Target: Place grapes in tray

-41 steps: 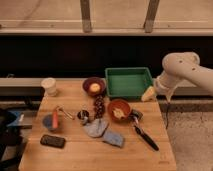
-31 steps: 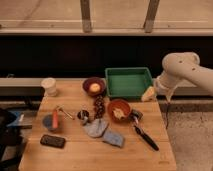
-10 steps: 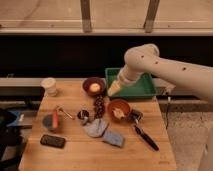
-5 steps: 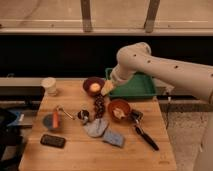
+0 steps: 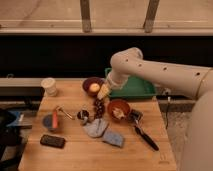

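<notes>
The grapes (image 5: 99, 108), a small dark reddish-purple bunch, lie on the wooden table (image 5: 75, 150) just left of the orange bowl (image 5: 119, 109). The green tray (image 5: 131, 86) stands at the back right of the table, partly hidden by my arm (image 5: 160, 72). My gripper (image 5: 103, 92) hangs well above the grapes, between them and the dark maroon bowl (image 5: 93, 86) that holds a yellow ball.
A white cup (image 5: 49, 86) stands at the back left. A blue-grey disc with an orange tool (image 5: 52, 120), a black phone-like slab (image 5: 53, 141), grey and blue cloths (image 5: 102, 131) and a black brush (image 5: 142, 132) lie on the table.
My arm has swung from the right side of the table leftward across the tray, and the gripper has moved level to above the grapes.
</notes>
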Available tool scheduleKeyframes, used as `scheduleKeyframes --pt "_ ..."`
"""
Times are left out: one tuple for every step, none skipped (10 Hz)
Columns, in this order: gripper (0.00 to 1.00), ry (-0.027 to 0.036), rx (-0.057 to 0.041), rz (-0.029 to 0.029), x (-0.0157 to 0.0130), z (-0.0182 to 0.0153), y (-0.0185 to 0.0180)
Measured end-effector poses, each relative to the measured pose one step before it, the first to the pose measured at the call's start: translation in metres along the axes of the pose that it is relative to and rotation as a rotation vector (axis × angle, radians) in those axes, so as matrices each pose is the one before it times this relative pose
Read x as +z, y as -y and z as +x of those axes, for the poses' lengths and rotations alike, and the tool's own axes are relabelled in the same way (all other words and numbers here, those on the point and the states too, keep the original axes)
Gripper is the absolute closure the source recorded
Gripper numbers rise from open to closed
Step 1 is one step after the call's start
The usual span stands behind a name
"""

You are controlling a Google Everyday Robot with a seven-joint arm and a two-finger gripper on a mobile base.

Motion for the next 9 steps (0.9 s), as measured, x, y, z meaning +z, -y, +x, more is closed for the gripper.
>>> scheduleKeyframes --pt "0.20 -0.01436 -0.01036 -0.01923 0.02327 -0.00937 -0.01395" --pt "0.20 -0.00998 -0.00120 -0.00946 0.01342 -0.00241 -0.00416" --pt "0.20 -0.01818 0.00230 -0.01119 0.01881 -0.00034 -0.00219" --pt "0.20 -0.01664 0.00488 -0.01047 0.01477 -0.00038 -0.00237" --pt "0.20 -0.02335 0.01494 -0.00864 0.01675 0.00264 -0.00049" --pt "0.20 -0.02044 0.02107 -0.00435 0.01128 0.00462 0.00234" --pt "0.20 -0.01764 0.02182 -0.00570 0.00889 0.00475 0.00296" --pt "0.20 -0.01269 0.01717 -0.00561 0.00619 0.00156 0.00176" --pt "0.20 -0.01121 0.00933 -0.01049 0.00686 0.00112 -0.00029"
